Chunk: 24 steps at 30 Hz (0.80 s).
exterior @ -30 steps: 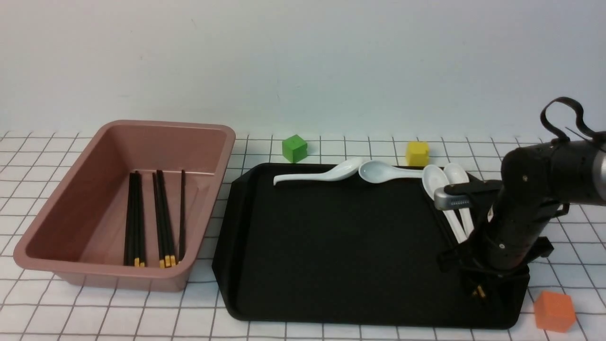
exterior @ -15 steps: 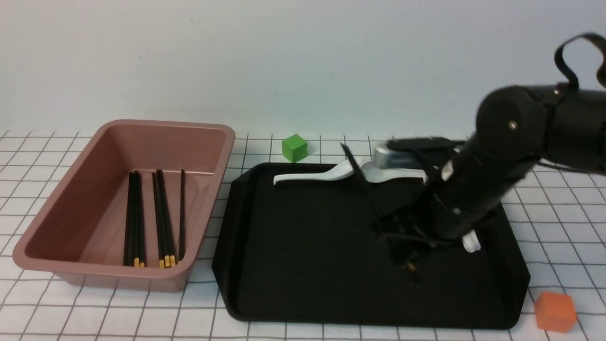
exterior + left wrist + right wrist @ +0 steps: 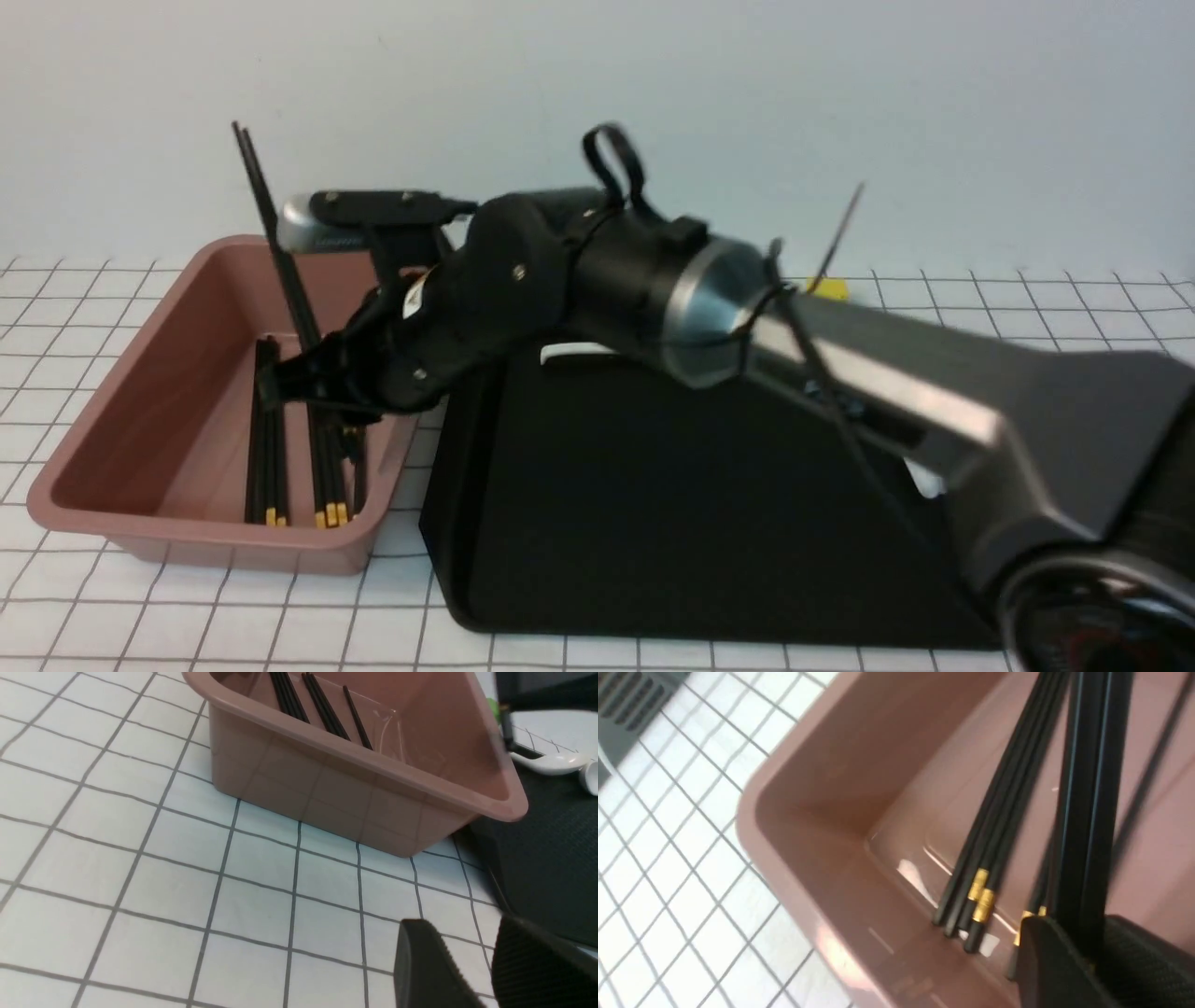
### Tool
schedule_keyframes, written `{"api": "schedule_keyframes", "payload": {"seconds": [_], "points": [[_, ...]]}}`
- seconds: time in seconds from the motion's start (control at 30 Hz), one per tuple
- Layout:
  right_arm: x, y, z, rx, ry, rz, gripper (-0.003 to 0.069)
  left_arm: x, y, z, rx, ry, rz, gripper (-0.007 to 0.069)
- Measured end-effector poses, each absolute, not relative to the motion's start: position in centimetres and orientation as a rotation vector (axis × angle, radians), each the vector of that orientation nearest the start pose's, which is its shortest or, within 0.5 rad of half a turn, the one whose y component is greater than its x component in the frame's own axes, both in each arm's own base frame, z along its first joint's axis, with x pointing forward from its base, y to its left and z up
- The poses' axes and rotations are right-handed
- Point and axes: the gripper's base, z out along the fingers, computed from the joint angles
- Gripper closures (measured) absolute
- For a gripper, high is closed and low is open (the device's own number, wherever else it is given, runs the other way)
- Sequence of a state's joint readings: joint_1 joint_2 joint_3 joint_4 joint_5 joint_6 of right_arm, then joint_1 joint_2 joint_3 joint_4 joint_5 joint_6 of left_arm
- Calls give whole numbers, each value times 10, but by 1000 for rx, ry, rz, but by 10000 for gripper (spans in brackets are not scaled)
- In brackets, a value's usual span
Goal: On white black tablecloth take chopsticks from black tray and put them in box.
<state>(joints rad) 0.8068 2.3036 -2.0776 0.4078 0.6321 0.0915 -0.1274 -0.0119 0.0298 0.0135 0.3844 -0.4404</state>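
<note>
Front view: at the left of the frame the right gripper (image 3: 303, 378) is clenched on the chopsticks (image 3: 269, 210), which rise steeply above the pink box (image 3: 196, 551), left of the black tray (image 3: 653, 523). Left wrist view: the left gripper (image 3: 467, 970) is spread apart, empty, above the tablecloth (image 3: 140, 858).

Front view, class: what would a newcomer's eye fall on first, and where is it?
The right arm reaches across the black tray from the right, filling the middle of the picture. Its right tool grips a pair of chopsticks that jut steeply up over the pink box on the left, where other chopsticks lie flat on its floor.
</note>
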Motion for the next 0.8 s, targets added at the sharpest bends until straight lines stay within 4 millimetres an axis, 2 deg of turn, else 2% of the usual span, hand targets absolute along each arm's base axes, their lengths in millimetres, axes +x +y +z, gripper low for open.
{"api": "schedule_keyframes", "payload": {"seconds": [0.1, 0.17, 0.27, 0.33, 0.37, 0.4, 0.5, 0.53, 0.57, 0.6, 0.67, 0.73, 0.8], "points": [[358, 407, 224, -608, 2407, 862, 442, 52, -6, 169, -288, 1881, -374, 386], [358, 405, 225, -637, 2430, 839, 414, 52, -6, 169, -288, 1881, -374, 386], [355, 400, 238, -683, 2440, 804, 430, 52, -6, 169, -288, 1881, -374, 386], [348, 391, 263, -736, 2442, 755, 498, 52, -6, 169, -288, 1881, -374, 386], [348, 391, 264, -735, 2440, 756, 498, 52, -6, 169, -288, 1881, -374, 386], [341, 381, 285, -778, 2438, 706, 559, 52, -6, 169, -288, 1881, -374, 386], [320, 348, 342, -852, 2420, 556, 656, 52, -6, 169, -288, 1881, -374, 386], [309, 328, 369, -852, 2417, 458, 670, 52, -6, 169, -288, 1881, -374, 386], [308, 326, 372, -849, 2414, 445, 671, 52, -6, 169, -288, 1881, -374, 386], [300, 310, 393, -824, 2386, 371, 672, 52, -6, 169, -288, 1881, -374, 386], [288, 282, 420, -757, 2336, 254, 672, 52, -6, 169, -288, 1881, -374, 386], [279, 263, 426, -703, 2337, 174, 672, 52, -6, 169, -288, 1881, -374, 386], [260, 236, 417, -622, 2385, 113, 672, 52, -6, 169, -288, 1881, -374, 386]]}}
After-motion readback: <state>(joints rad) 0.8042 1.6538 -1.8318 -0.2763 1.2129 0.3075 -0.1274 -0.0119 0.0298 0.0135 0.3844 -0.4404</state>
